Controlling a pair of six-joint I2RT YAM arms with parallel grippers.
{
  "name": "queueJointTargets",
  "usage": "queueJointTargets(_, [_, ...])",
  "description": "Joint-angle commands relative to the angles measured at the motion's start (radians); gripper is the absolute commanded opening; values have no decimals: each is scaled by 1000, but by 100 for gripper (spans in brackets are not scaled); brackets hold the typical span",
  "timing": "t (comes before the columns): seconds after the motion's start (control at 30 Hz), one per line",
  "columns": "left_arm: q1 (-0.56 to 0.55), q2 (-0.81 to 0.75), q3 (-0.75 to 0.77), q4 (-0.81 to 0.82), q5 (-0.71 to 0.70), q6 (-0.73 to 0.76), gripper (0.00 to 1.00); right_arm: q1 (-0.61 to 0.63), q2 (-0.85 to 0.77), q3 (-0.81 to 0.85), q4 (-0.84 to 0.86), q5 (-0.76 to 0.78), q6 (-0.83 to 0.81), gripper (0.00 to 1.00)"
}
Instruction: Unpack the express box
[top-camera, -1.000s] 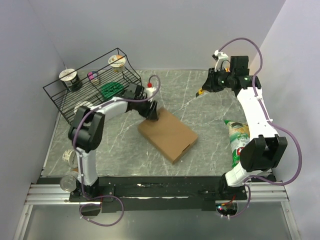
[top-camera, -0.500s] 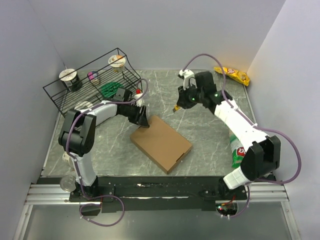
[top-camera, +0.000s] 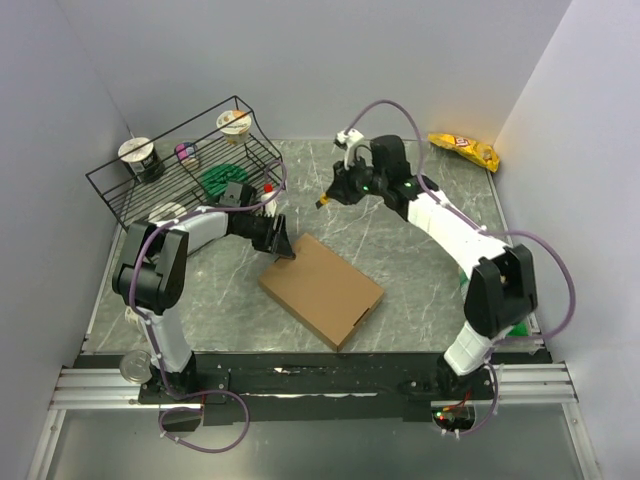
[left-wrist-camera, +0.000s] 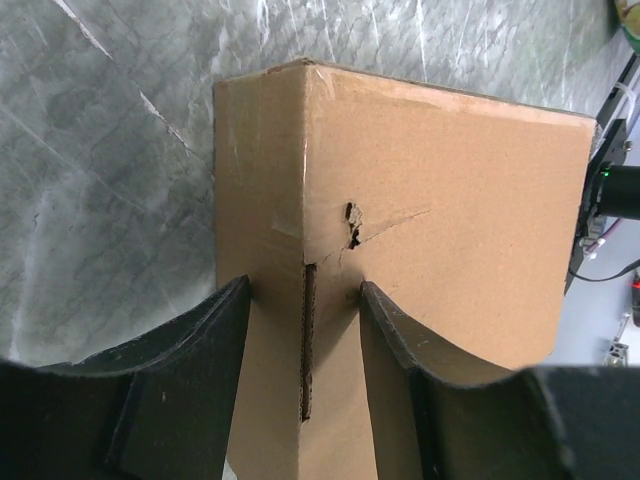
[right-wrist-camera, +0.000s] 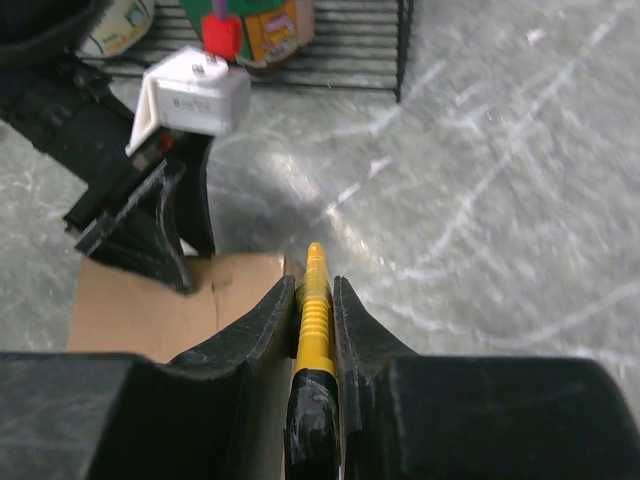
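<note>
The express box (top-camera: 322, 289), a flat plain brown carton, lies mid-table, its flaps closed. My left gripper (top-camera: 281, 247) is closing on the box's far-left corner (left-wrist-camera: 305, 330); one finger presses each side of the corner seam, near a small tear (left-wrist-camera: 352, 222). My right gripper (top-camera: 333, 195) hovers above the marble behind the box, shut on a yellow-and-black tool (right-wrist-camera: 314, 320) whose tip (top-camera: 321, 204) points toward the left. In the right wrist view the box (right-wrist-camera: 160, 310) lies at lower left, below the tool.
A black wire rack (top-camera: 190, 160) with cups and small items stands at the back left. A yellow snack bag (top-camera: 463, 149) lies at the back right. A can (top-camera: 133, 366) sits by the left arm's base. Grey walls close in three sides.
The right arm swung left across the table with the tool, from the back right to behind the box. The left gripper dragged the box slightly left and nearer.
</note>
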Motion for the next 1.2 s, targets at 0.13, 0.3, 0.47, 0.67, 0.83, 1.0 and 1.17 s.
queueJointTargets(0.13, [19,53,-57,-63,-74,43,50,65,59,37,29,53,-16,0])
queueJointTargets(0.3, [21,53,-61,-63,-79,45,50,119,54,0,54,96,-54,0])
queueJointTargets(0.47, [22,53,-60,-68,-79,43,50,140,85,19,19,150,-70,0])
queueJointTargets(0.67, [24,62,-50,-75,-79,42,49,151,96,13,23,187,-93,0])
queueJointTargets(0.83, [24,72,-43,-77,-85,39,49,152,120,37,-1,181,-99,0])
queueJointTargets(1.0, [24,80,-34,-83,-91,40,49,156,137,48,-23,164,-96,0])
queueJointTargets(1.17, [24,79,-37,-81,-90,37,49,152,134,48,-9,159,-85,0])
